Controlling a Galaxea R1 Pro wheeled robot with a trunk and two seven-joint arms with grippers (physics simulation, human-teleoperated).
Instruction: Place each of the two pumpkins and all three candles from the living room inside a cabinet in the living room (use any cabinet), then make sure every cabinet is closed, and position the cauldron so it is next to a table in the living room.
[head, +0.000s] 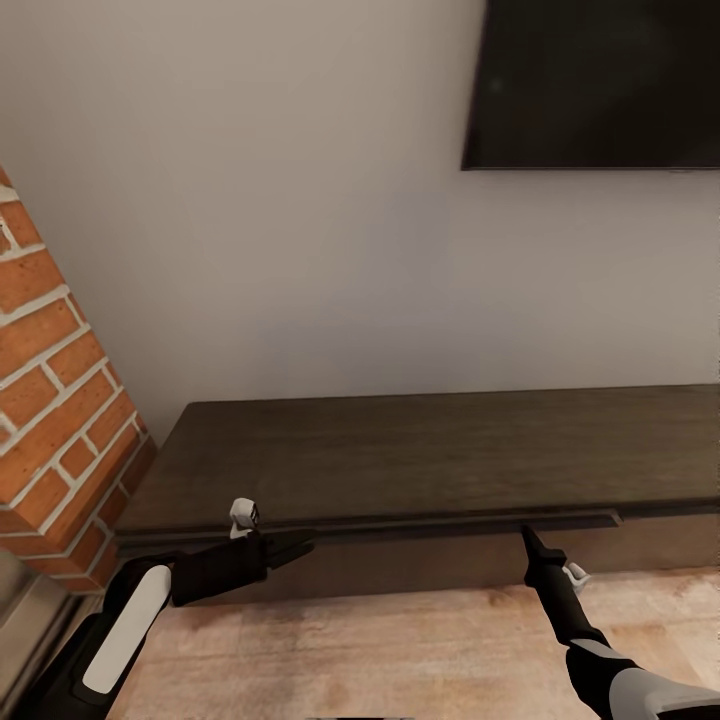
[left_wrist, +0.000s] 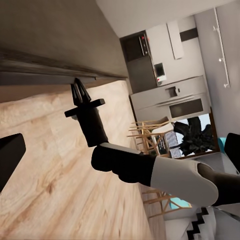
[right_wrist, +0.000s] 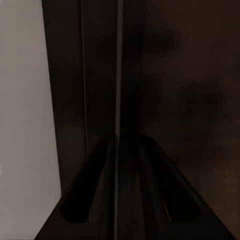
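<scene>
One long dark cabinet (head: 420, 455) vs pale wall, wood floor (head: 400, 650), right tool (head: 528, 537) parted at front edge, left tool (head: 295, 547) unclear.

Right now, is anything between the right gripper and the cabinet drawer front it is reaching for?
Nothing visible. The right gripper points straight at the cabinet just below its top edge, tip at or almost at the drawer front, with only bare floor beneath.
</scene>
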